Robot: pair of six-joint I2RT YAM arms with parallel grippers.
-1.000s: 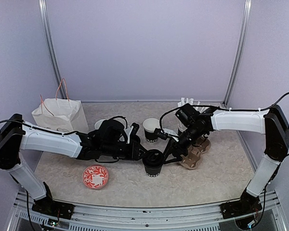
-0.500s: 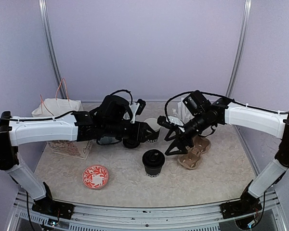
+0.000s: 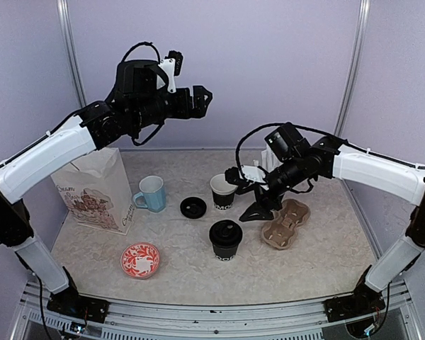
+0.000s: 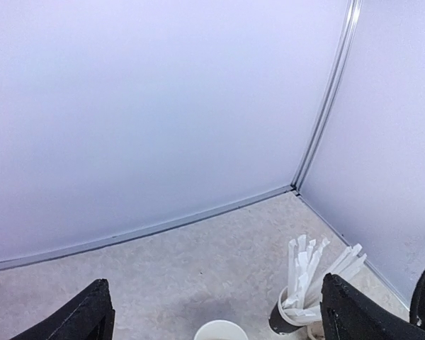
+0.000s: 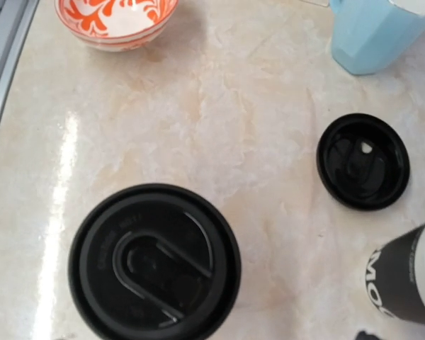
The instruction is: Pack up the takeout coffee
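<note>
TABLETOP, MID-PACK: My left gripper [image 3: 202,101] hangs high over the back left of the table [image 3: 326,262], jaws spread wide w/ nothing btwn them. Its wrist cam looks past both fingers [image 4: 85,315] toward the rear corner, where a cup of white straws [image 4: 297,301] stands.

My right gripper [image 3: 243,194] is low over the centre, likewise open and empty. One finger is near the rim of the open black cup [image 3: 222,191], the other just left of the cardboard carrier [image 3: 285,224].

The takeout coffee [image 3: 225,239], a black cup w/ its lid pressed on, stands upright at centre front. It is clear of both grippers, just fwd of the open cup and beside the carrier, not in it. In the right wrist cam its lid fills the lower left of the view.

A loose lid [image 3: 193,207] lies flat btwn the blue mug [image 3: 151,193] and the open cup. The paper bag [image 3: 95,185] stands at left, and the red-and-white bowl [image 3: 140,259] sits front left.
</note>
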